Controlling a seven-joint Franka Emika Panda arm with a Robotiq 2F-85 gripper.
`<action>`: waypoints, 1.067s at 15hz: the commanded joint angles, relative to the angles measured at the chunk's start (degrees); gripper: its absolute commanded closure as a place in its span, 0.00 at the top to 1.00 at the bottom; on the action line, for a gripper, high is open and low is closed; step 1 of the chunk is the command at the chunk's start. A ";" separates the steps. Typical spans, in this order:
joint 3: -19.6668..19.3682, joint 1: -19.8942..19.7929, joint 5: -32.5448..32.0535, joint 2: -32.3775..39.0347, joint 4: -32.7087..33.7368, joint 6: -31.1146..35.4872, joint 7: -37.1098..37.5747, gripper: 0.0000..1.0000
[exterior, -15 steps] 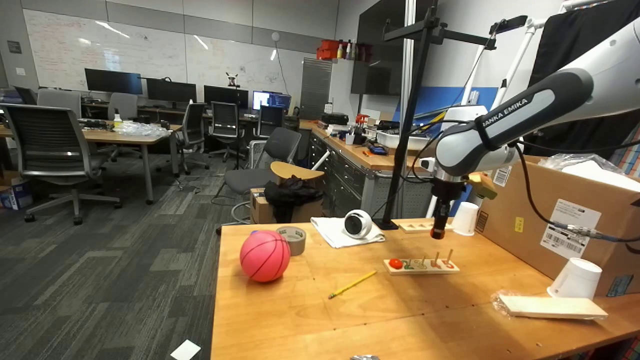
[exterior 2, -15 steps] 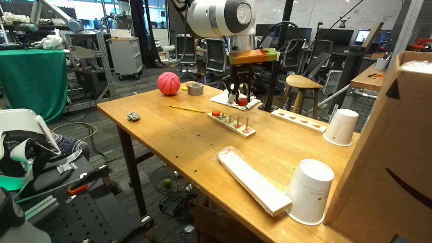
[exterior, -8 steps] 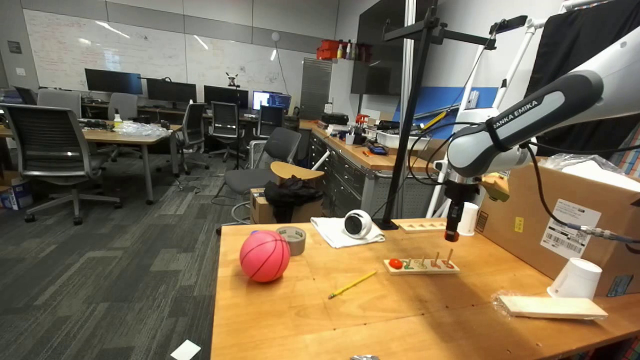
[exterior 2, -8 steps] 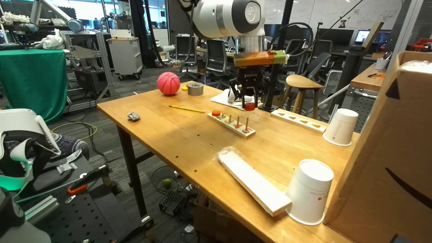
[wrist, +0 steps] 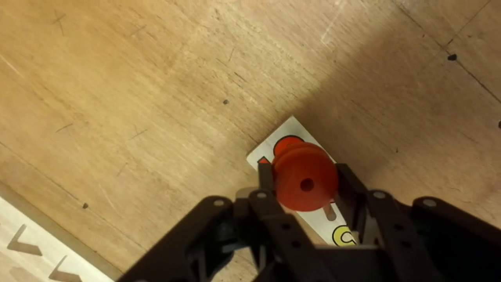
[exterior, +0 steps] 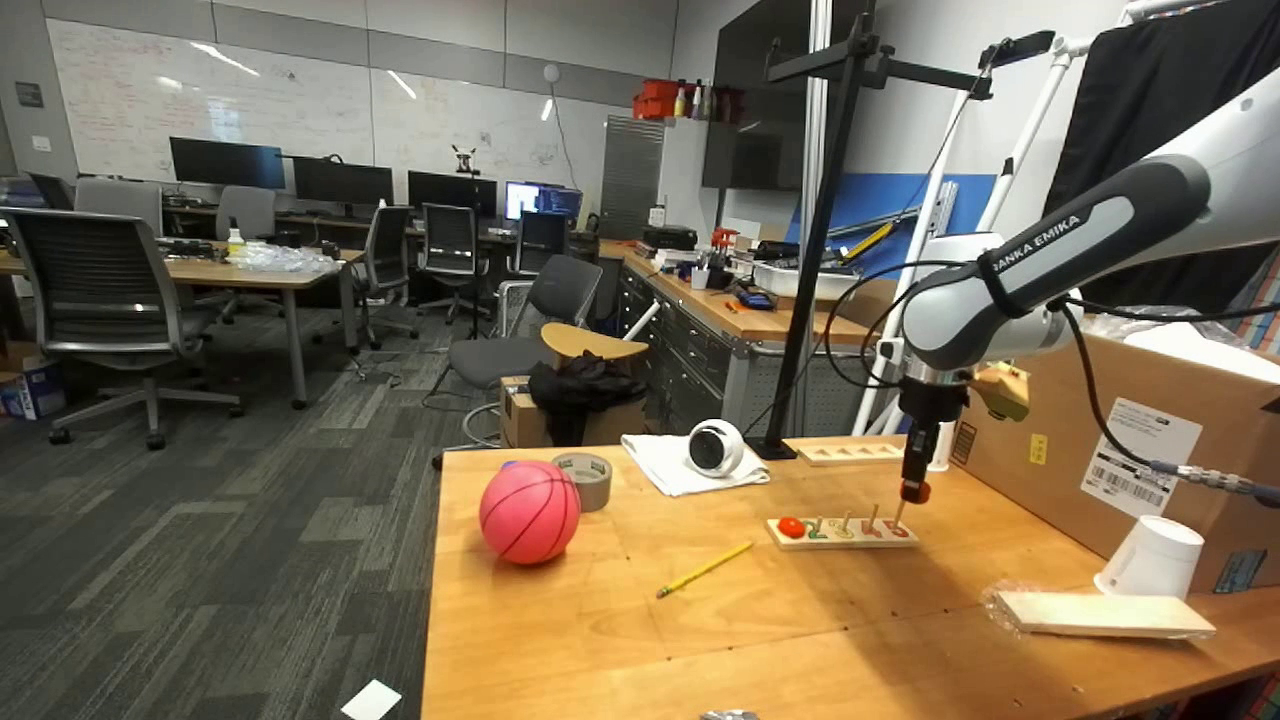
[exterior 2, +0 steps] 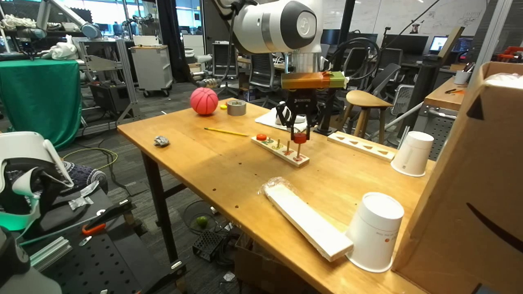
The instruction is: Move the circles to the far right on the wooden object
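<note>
The wooden object (exterior 2: 302,163) is a pale board lying on the table, with upright pegs of rising height and painted numbers. A bright red circle (exterior 2: 261,137) sits at its low-peg end, and shows in both exterior views. A red circle with a central hole (wrist: 305,196) is between the fingers of my gripper (wrist: 306,175), which is shut on it. A second edge shows on its far side; whether several are stacked I cannot tell. In an exterior view the gripper (exterior 2: 300,137) holds it at the top of the tallest peg (exterior 2: 298,151). Whether the peg enters the hole is hidden.
A pink ball (exterior: 530,512), tape roll (exterior: 585,480) and yellow pencil (exterior: 705,570) lie on the table. Behind the board are a triangle-cut wooden strip (exterior 2: 359,145) and a white cup (exterior 2: 412,153). A wrapped plank (exterior 2: 306,218), another cup (exterior 2: 376,232) and a large cardboard box (exterior: 1090,440) stand nearby.
My gripper has carried the held red circle sideways to the tall-peg end of the board, then down toward that peg. The board and the circle on it have stayed put.
</note>
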 commanded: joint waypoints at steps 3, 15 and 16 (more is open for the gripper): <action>0.88 -0.76 1.40 -0.76 -1.17 1.68 0.02 0.21; 1.22 -2.11 3.17 1.05 -1.06 5.79 -0.09 0.21; 1.66 -2.55 4.59 0.97 -1.11 5.97 -0.51 0.21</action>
